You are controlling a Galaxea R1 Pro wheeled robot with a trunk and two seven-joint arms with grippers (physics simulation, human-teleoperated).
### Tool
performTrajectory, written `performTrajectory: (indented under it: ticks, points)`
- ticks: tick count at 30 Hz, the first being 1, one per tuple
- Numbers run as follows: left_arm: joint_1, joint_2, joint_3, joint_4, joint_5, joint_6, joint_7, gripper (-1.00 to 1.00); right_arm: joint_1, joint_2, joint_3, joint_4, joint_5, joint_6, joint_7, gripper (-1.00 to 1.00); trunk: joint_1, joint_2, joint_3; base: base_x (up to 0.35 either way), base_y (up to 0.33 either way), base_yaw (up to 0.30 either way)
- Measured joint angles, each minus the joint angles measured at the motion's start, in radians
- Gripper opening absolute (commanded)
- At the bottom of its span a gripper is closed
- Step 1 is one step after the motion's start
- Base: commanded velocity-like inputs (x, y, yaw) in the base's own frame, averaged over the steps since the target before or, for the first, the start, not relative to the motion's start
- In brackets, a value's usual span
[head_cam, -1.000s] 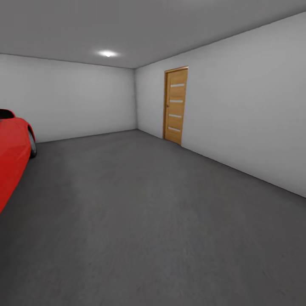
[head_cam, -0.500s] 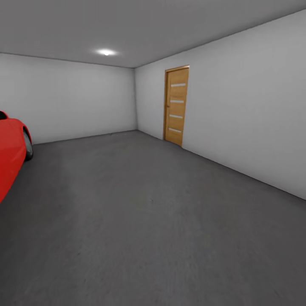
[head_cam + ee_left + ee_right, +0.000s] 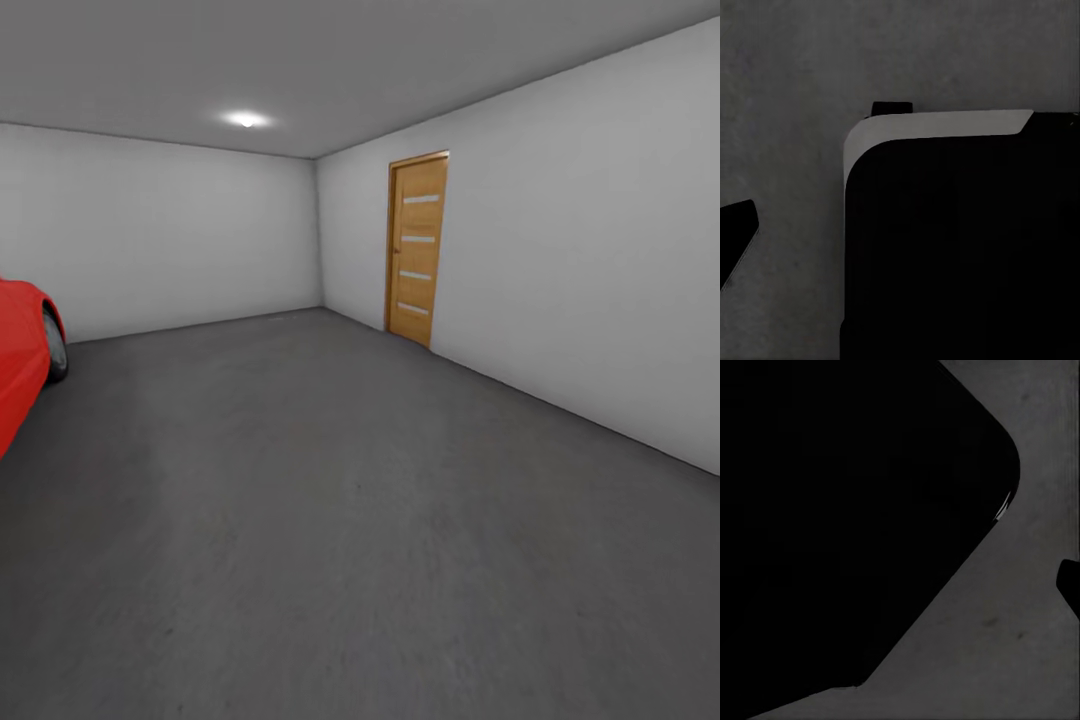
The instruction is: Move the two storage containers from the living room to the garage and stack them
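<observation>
The head view looks across the garage (image 3: 200,230): plain pale grey walls, a grey ceiling with one round ceiling light (image 3: 246,119), and a dark grey, rough floor (image 3: 330,520) running from the near edge to the far wall. On the right-hand wall stands a closed wooden door (image 3: 417,248) with four pale horizontal slots. At the left edge, part of a red car (image 3: 18,358) is cut off by the frame; one dark wheel shows at its far end, and the rest of the body lies outside the picture.

The wrist views give what the head view does not: the floor from close above. In the left wrist view a large black body with a rounded corner and a pale grey rim (image 3: 937,124) covers much of the frame, with grey floor around it. A small dark wedge (image 3: 736,240) juts in at one edge; what it belongs to is hard to make out. In the right wrist view a similar black mass (image 3: 847,525) hides most of the frame, with mottled floor beside it and a small dark tip (image 3: 1069,582) at the border.

Whether the left claw and right claw are apart or together I cannot tell. The storage containers cannot be placed from these pictures.
</observation>
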Motion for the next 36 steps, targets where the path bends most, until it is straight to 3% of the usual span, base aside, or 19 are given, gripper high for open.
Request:
performTrajectory:
  ticks: [36]
  points:
    - [0.000,0.000,0.000,0.001,0.000,0.000,0.000,1.00,0.000,-0.002,-0.001,0.000,0.000,-0.002,0.000,1.00,0.000,0.000,0.000,0.322,0.000,0.000]
